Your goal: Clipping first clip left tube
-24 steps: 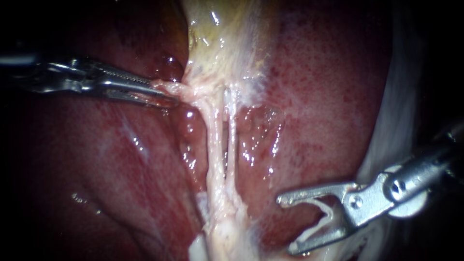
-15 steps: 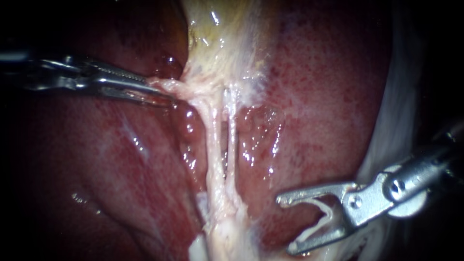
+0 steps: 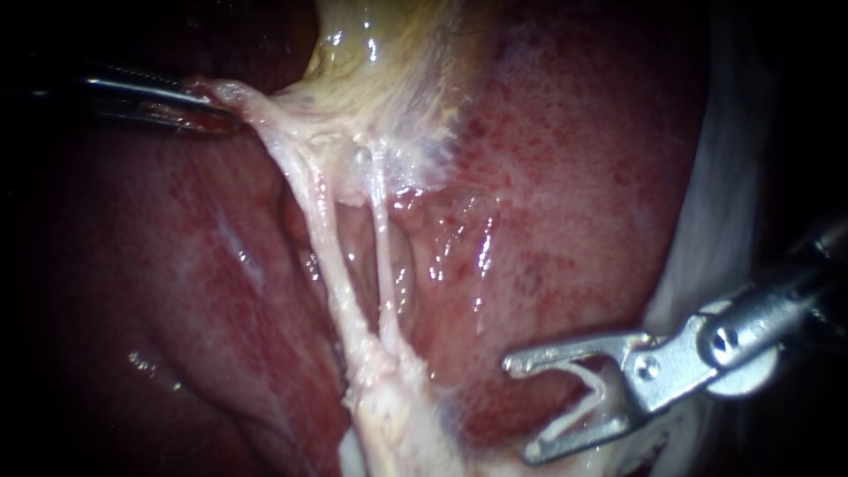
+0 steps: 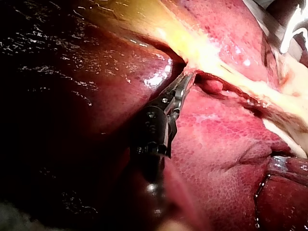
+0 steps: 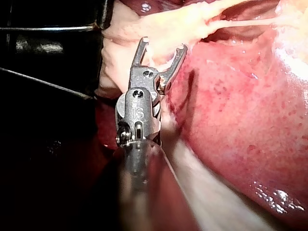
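Observation:
My left instrument (image 3: 212, 104) comes in at the upper left, its jaws shut on pale tissue at the foot of the yellowish gallbladder (image 3: 380, 53). Two thin pale tubes run down from there. The left tube (image 3: 322, 238) slants; the right tube (image 3: 382, 256) hangs straighter, and they meet lower down. My right instrument (image 3: 526, 408) sits at the lower right, jaws open, a white clip (image 3: 579, 406) seated between them, well to the right of both tubes. The left wrist view shows the left instrument (image 4: 185, 82) gripping that tissue. The right wrist view shows the right instrument (image 5: 161, 48) open, short of the pale tissue.
Red liver (image 3: 565, 203) lies behind and on both sides of the tubes. A white cloth (image 3: 715, 203) runs down the right side, behind my right instrument. A thick pale stump of tissue (image 3: 397, 415) sits where the tubes join.
My left instrument has pulled its tissue up and to the left. The tubes are now stretched, slanted and spread further apart. My right instrument has stayed put.

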`<state>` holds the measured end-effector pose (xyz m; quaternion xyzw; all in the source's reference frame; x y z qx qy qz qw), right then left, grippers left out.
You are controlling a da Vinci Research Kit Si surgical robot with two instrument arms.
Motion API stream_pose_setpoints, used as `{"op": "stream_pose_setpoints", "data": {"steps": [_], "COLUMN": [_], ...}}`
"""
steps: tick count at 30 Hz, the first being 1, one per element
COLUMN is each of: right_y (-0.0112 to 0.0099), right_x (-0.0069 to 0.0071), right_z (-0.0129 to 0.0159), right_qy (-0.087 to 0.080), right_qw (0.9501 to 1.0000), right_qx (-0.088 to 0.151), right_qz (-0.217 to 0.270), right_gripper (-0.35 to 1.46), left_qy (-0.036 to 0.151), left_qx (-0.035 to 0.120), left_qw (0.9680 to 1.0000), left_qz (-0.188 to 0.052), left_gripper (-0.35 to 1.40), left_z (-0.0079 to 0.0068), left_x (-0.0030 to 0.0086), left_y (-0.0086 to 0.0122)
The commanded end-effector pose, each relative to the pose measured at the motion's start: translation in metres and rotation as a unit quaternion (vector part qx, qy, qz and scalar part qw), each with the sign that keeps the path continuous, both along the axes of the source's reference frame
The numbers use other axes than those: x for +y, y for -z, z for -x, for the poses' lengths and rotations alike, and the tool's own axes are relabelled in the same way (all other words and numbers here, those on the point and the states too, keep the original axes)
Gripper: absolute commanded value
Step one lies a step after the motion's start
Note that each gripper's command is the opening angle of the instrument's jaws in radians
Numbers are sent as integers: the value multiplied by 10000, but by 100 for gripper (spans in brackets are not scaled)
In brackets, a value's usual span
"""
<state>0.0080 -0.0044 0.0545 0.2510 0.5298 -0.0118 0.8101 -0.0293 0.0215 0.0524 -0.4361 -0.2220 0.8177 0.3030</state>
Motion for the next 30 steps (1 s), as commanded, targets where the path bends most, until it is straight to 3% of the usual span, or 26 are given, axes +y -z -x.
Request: {"op": "stream_pose_setpoints", "data": {"steps": [1,8,16,23,30], "right_y": [0,-9,-20,-40,-68], "right_x": [1,11,21,28,24], "right_z": [-4,-52,-93,-109,-110], "right_qy": [-17,-404,-871,-1008,-1064], "right_qw": [10000,9969,9884,9835,9813], "right_qx": [5,-280,-182,-299,-374], "right_qz": [-3,-621,-1234,-1471,-1561], "right_gripper": [50,50,50,50,50], "left_qy": [-2,14,3,7,0], "left_qx": [3,14,14,17,12], "left_qw": [10000,10000,10000,10000,10000], "left_qz": [12,12,35,37,32], "left_gripper": [-35,-35,-35,-35,-35], "left_z": [0,4,7,8,9], "left_x": [-1,-3,-5,-6,-6], "left_y": [1,4,4,4,4]}}
